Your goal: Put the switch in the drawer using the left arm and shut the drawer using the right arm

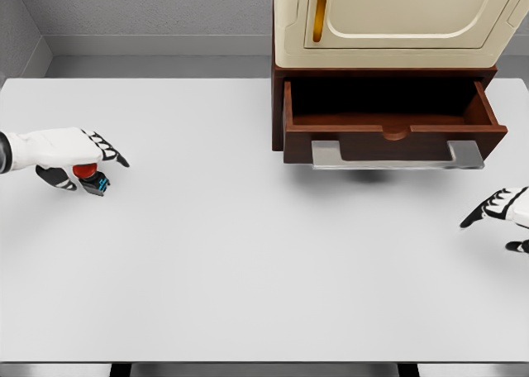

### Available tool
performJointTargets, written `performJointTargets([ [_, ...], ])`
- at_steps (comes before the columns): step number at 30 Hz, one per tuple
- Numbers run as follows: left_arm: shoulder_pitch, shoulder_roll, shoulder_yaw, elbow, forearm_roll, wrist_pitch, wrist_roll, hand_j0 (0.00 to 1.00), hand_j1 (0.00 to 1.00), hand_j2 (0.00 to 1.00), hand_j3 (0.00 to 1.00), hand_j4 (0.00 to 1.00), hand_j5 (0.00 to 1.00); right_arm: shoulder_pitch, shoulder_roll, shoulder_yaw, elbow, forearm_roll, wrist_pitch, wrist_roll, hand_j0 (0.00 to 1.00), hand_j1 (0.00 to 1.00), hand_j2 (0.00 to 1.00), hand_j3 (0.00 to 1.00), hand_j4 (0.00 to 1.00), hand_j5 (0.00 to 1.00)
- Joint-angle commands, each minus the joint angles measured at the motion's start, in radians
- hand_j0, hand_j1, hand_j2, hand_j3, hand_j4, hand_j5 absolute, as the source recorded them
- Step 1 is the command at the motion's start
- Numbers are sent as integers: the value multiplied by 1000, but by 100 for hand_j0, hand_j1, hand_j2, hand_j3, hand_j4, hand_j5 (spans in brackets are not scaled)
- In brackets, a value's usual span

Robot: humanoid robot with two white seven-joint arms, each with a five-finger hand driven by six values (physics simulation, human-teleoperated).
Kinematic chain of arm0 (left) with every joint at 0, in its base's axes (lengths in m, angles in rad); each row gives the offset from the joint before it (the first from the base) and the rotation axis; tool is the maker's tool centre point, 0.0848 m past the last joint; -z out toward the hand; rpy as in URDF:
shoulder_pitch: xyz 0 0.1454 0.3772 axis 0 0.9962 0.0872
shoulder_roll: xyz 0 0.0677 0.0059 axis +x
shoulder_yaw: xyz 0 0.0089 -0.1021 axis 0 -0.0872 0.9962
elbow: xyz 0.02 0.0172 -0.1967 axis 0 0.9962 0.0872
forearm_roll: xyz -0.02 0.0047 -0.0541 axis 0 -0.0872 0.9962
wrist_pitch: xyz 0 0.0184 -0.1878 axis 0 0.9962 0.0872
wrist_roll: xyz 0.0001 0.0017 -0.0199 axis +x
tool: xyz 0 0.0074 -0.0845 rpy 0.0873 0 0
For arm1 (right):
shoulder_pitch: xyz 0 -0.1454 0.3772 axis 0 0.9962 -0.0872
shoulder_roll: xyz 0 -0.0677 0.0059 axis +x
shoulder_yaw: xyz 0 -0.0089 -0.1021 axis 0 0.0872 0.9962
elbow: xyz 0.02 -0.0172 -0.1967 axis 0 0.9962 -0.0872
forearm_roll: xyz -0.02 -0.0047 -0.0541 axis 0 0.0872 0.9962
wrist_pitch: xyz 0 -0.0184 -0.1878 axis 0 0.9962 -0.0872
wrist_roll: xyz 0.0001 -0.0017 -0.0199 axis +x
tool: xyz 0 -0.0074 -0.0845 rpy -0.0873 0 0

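At my remote station, I watch the left hand (78,158) sitting at the far left edge of the white worktop (248,253), its fingers open over the switch (91,178), a small dark block with a red button and a blue marking. The switch sits just under the palm, between the open thumb and fingers; whether it rests on the worktop or is already lifted clear, I cannot tell from this view.

The drawer (393,116) lies well away from that hand, off to its right and farther from the robot. It stands pulled out of a dark wooden cabinet (278,104), its cavity open toward the camera, long axis running side to side, with a grey handle (397,155) along its front. A cream-coloured appliance (397,17) sits on top of the cabinet.

The right hand (500,207) hovers at the right edge, fingers loosely extended and holding nothing. It is plainly the nearer of the two to the drawer front, which lies just ahead of it and slightly left.

As I judge it, the coming move is the left hand's grasp of the switch, and the drawer's close is not yet begun.
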Motion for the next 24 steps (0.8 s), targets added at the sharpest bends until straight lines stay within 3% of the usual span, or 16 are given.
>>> performJointTargets([
  [1,0,16,1,-4,6,2,0,86,86,86,86,86,86,2,3,-28,0,-7,3,0,72,72,72,72,72,72],
  [3,1,51,1,-4,9,2,0,86,86,86,86,86,86,17,-4,-28,0,-7,3,0,72,72,72,72,72,72],
  [10,5,48,1,-7,11,2,0,86,86,86,86,86,86,15,2,-39,0,-5,3,0,72,72,72,72,72,72],
  [15,5,48,-2,-24,12,2,0,86,86,86,86,86,86,14,-9,-39,0,-5,3,0,61,61,61,61,61,61],
  [17,3,50,-1,-22,12,2,0,84,84,84,84,84,84,6,-11,-40,0,-5,3,0,52,52,52,52,52,52],
  [24,2,44,-2,-59,14,2,0,80,80,80,80,80,80,-15,-6,-48,0,-42,3,0,53,53,53,53,53,53],
])
